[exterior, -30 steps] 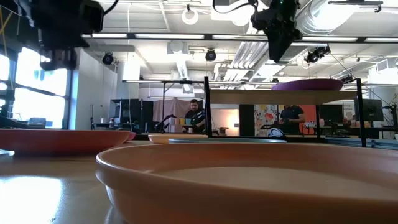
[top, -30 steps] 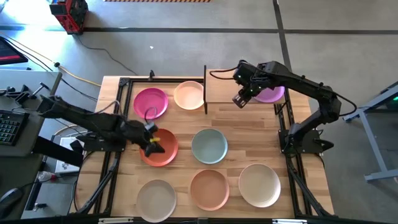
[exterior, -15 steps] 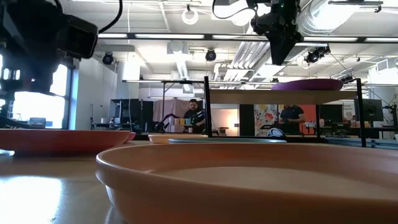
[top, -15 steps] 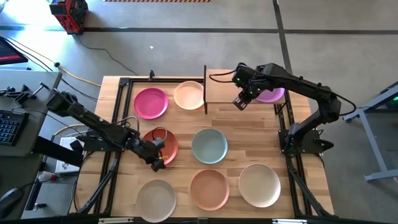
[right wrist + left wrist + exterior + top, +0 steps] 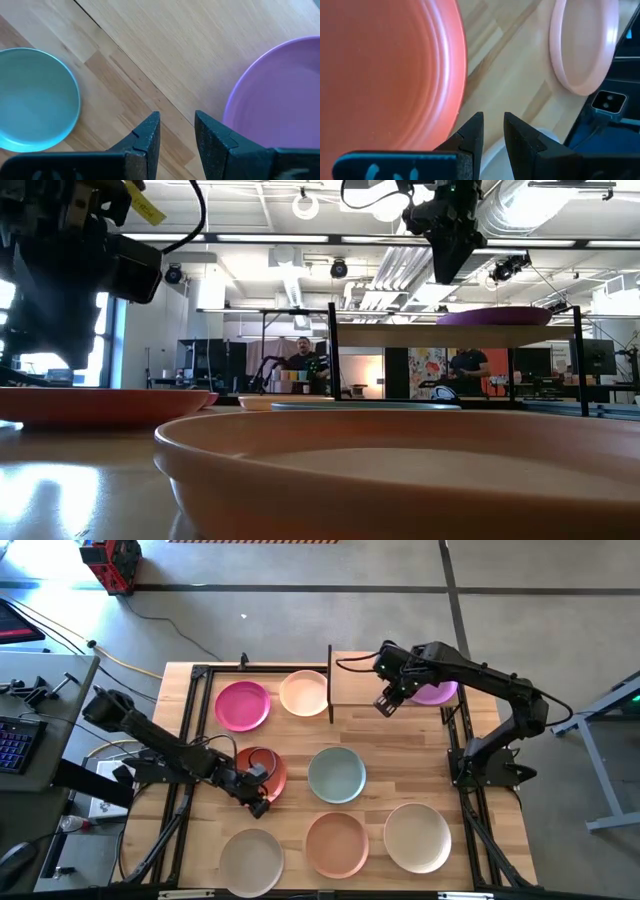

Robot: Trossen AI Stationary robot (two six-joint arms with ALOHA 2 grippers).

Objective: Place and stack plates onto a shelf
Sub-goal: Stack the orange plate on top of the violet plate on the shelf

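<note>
Shelf (image 5: 365, 687) at the far edge of the table (image 5: 395, 785), bearing only the purple plate (image 5: 437, 693) at its right end. Seven more plates down on the table, well apart from one another.

Orange-red plate (image 5: 262, 775) lay nearest the left gripper (image 5: 256, 802), its near rim just beside the fingertips and slightly off to one side, shown clearly in the left wrist view (image 5: 390, 70). Judged the likely next pick, with the rim needing to pass between the fingers.

Left arm stretched low across the table from its base, wrist pitched down. Fingers (image 5: 470, 135) parted by a narrow gap, holding nothing.

Right gripper (image 5: 386, 704) hovered above the shelf's near edge, beside the purple plate, fingers slightly apart and empty.
</note>
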